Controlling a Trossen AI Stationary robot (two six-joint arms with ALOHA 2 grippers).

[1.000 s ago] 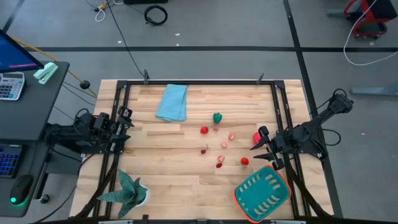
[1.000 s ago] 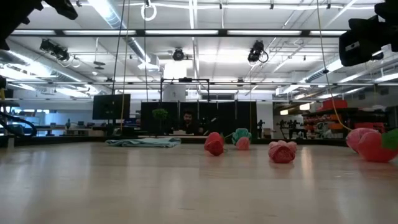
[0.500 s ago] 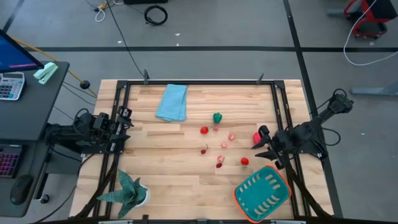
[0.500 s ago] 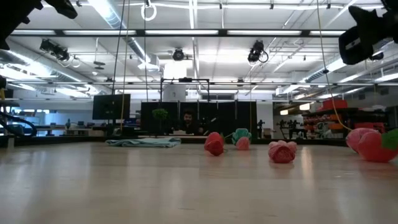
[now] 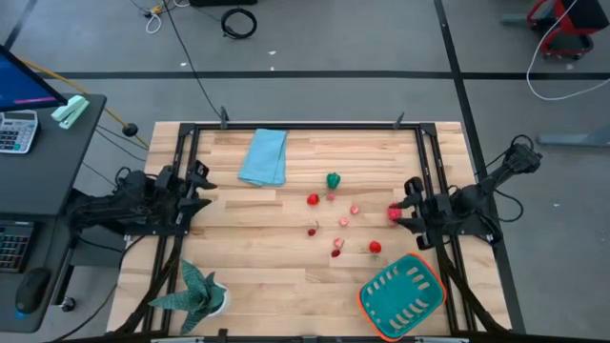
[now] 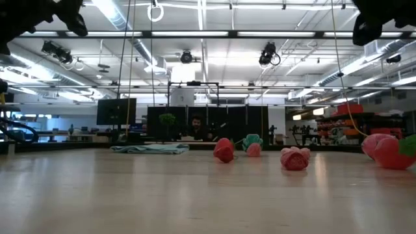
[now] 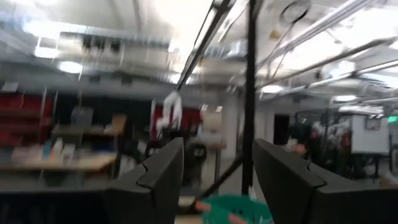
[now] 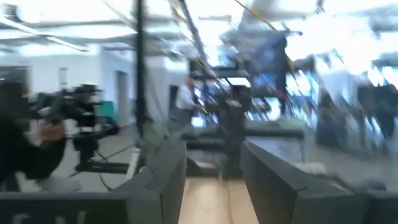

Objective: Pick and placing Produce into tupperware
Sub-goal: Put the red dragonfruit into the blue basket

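The produce lies scattered right of the table's middle: a green piece (image 5: 333, 180), a red one (image 5: 313, 199), a red one (image 5: 375, 247) and several small pink bits between them; in the low view they rest on the wood (image 6: 295, 158). A red piece (image 5: 393, 211) sits just below my right gripper (image 5: 405, 203), which hovers open near the table's right edge (image 8: 214, 149). The teal tupperware with the orange rim (image 5: 402, 295) stands empty at the near right corner. My left gripper (image 5: 202, 186) hangs open over the table's left edge (image 7: 217, 149).
A light blue folded cloth (image 5: 263, 156) lies at the far left of the table. A green star-shaped plant (image 5: 195, 291) stands at the near left corner. Dark frame rails (image 5: 423, 162) run along the table's edges. Bare wood (image 5: 257, 238) spreads between the produce and the left arm.
My right gripper has risen and swung toward the far edge, from beside the tupperware's far rim to above the red piece at the right. My left gripper has shifted a little toward the table's right. The produce and the tupperware have stayed where they were.
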